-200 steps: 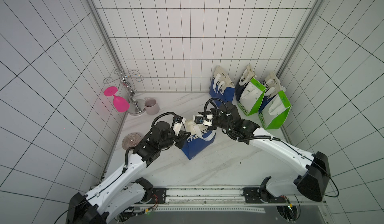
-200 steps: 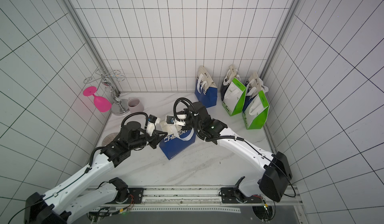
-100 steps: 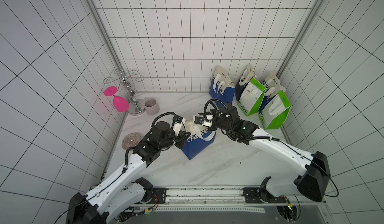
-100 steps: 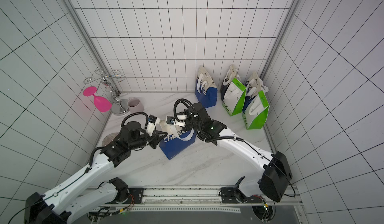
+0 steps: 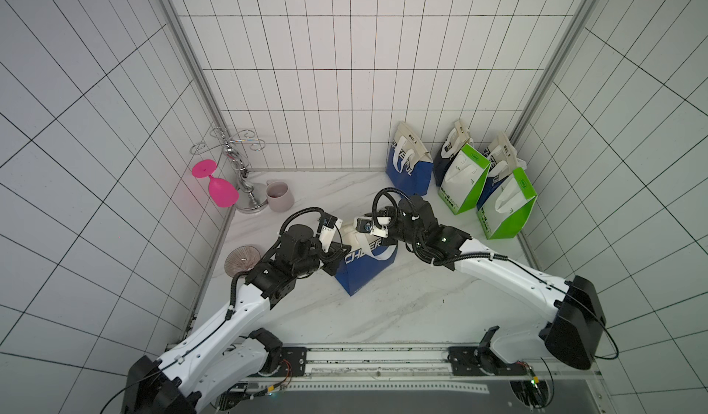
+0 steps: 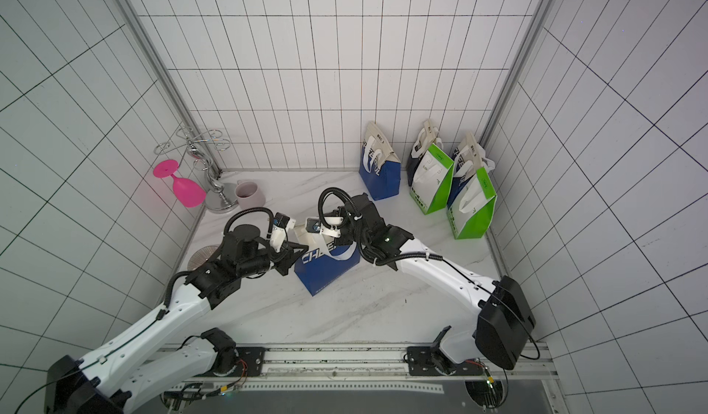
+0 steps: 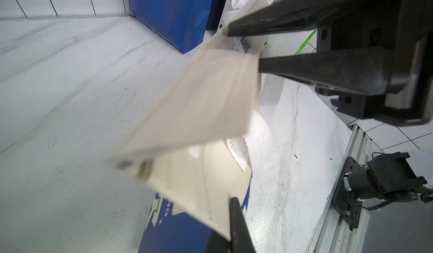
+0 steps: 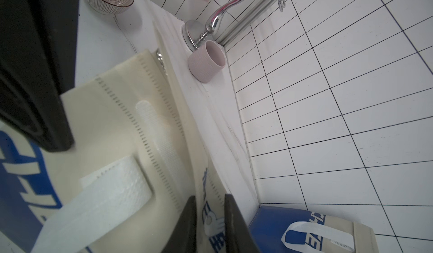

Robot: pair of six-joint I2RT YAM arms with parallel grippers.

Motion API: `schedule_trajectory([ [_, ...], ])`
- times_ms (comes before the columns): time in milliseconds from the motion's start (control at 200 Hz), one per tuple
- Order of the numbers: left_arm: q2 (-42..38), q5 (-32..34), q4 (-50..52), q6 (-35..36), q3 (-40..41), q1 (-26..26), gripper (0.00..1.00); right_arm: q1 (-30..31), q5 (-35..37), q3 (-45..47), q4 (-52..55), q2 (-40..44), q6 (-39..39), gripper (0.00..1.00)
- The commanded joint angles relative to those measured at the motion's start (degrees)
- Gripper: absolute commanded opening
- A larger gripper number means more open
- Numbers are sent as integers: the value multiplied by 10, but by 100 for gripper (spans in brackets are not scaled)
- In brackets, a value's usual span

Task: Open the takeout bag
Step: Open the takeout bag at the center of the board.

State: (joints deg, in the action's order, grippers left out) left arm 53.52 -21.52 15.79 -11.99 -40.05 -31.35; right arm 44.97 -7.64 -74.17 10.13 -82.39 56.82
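Both arms reach inward; left pincer (image 6: 300, 249) clamps the takeout bag (image 5: 364, 274) by its flap, right pincer (image 8: 208, 199) parted astride it

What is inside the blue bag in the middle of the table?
Its contents cannot be seen. The blue bag shows only its outer parts: a cream top flap, a white strip on it and a white handle. The flap hides the mouth in every view.

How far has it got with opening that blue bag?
Done: the blue takeout bag has its cream flaps parted, fastening strip bared. In hand: left gripper pinches one flap; right gripper sits open around the other. Remaining: probably widening the mouth.
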Motion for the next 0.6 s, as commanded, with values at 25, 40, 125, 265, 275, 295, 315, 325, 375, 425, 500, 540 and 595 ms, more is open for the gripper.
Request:
schedule_trajectory([
  [25, -1, -4, 34, 6, 3, -2, 0, -8, 22, 60, -57, 29, -32, 26],
  [40, -1, -3, 34, 5, 3, -2, 0, -8, 22, 62, -57, 30, -33, 26],
  [125, -1, -3, 34, 5, 3, -2, 0, -8, 19, 74, -57, 36, -41, 26],
  [265, -1, -3, 34, 6, 2, -2, 0, -6, 14, 89, -62, 38, -50, 26],
  [275, -1, -2, 34, 5, 2, -2, 0, -5, 14, 89, -62, 37, -51, 26],
  [295, -1, -2, 34, 5, 2, -2, 0, -4, 13, 91, -62, 37, -51, 26],
  [315, -1, -2, 34, 5, 2, -2, 0, -3, 13, 92, -62, 36, -52, 26],
  [325, -1, -3, 34, 5, 2, -2, 0, -3, 13, 92, -62, 36, -52, 26],
  [375, -2, -1, 34, 5, 2, -1, 0, -1, 11, 94, -62, 34, -54, 26],
  [425, -2, -1, 34, 6, 2, -2, 0, 3, 11, 95, -63, 31, -55, 26],
  [500, -2, 0, 34, 6, 2, -2, 0, 7, 14, 98, -64, 24, -56, 26],
  [540, -2, -1, 34, 5, 2, -1, 0, 9, 15, 99, -64, 22, -55, 26],
  [595, -2, 0, 35, 6, 2, -2, 0, 9, 16, 105, -68, 20, -57, 25],
])
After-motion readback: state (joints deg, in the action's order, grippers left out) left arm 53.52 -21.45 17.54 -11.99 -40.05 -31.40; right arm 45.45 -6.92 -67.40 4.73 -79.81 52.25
